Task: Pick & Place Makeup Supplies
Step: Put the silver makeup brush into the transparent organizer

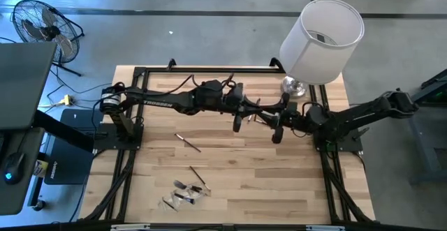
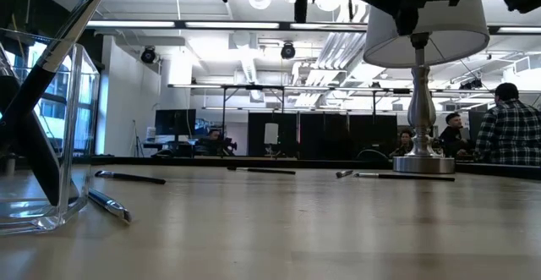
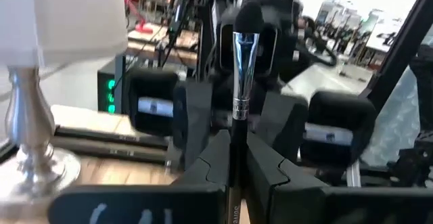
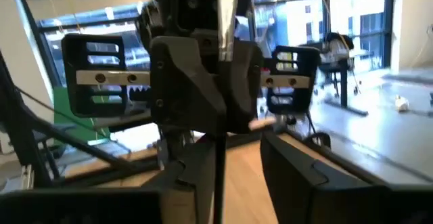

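Brushes are scattered all over this table. Going left to right in the overhead frame: a little cluster of brushes sits bottom center-left beside a clear cup, one loose brush lies slantwise just above that, and then the real action is dead center, where both arms meet.

The left gripper reaches in from the left and is clamped on a brush. In its own wrist camera the handle runs straight up between the closed fingers, with the silver collar and dark tip pointing away toward the other arm. The right gripper comes in from the right, nose to nose with it. Its wrist camera shows a thin dark handle running down between its fingers, but I honestly can't tell if it's pinching it or just lined up around it.

So it looks like a hand-off. The brush's long axis lies along the line between the two grippers, and the left arm is the one holding it. The lamp stands just beyond them, upper right, close enough to bump.
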You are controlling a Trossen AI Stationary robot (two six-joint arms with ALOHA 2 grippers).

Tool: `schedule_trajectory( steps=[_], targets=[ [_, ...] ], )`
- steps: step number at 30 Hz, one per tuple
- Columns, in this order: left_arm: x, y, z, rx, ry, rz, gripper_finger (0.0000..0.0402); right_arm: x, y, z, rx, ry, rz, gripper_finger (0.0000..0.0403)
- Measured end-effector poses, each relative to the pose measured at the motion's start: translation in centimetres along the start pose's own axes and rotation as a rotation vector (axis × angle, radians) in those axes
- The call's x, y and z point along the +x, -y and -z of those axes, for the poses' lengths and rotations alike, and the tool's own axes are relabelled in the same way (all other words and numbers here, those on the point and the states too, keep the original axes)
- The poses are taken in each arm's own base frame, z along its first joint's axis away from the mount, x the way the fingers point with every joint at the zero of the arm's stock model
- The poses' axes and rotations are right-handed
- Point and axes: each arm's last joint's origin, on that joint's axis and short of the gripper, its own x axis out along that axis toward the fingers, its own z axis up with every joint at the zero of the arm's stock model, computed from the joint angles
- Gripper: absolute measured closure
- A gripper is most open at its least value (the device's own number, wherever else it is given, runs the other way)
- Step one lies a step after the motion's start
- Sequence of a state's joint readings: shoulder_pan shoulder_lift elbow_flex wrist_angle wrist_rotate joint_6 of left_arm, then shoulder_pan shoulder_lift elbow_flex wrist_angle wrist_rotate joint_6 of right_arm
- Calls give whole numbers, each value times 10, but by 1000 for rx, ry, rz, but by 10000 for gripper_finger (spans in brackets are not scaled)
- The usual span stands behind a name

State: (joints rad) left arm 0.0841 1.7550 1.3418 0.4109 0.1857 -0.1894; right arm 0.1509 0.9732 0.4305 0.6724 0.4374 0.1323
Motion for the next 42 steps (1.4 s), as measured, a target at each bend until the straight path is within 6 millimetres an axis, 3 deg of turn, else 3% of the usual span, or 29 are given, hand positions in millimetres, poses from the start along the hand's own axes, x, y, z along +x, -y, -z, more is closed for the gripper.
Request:
schedule_trajectory(
  steps=[6, 11, 15, 20, 23, 30, 34, 42],
  targets=[
    [-5, -1, 7, -48, -118, -68, 390, -23, 10, 0, 28, -177, 10, 240],
    [-16, 12, 8, -123, -217, -140, 390, -41, 17, 8, 146, -364, -14, 232],
    [-24, 33, 1, -112, -263, -201, 390, -46, 19, 19, 201, -496, 8, 265],
    [-37, 63, -6, -83, -296, -248, 390, -42, 16, 33, 259, -588, 48, 355],
    [-55, 89, -12, -48, -315, -261, 390, -38, 9, 43, 289, -641, 46, 395],
    [-107, 165, -21, 13, -207, -311, 390, -29, -10, 72, 362, -739, 64, 388],
    [-143, 206, -16, 25, -184, -264, 390, -23, -22, 85, 377, -748, 37, 399],
    [-189, 265, 10, 28, -195, -148, 390, -10, -37, 104, 453, -706, 1, 401]
  ],
)
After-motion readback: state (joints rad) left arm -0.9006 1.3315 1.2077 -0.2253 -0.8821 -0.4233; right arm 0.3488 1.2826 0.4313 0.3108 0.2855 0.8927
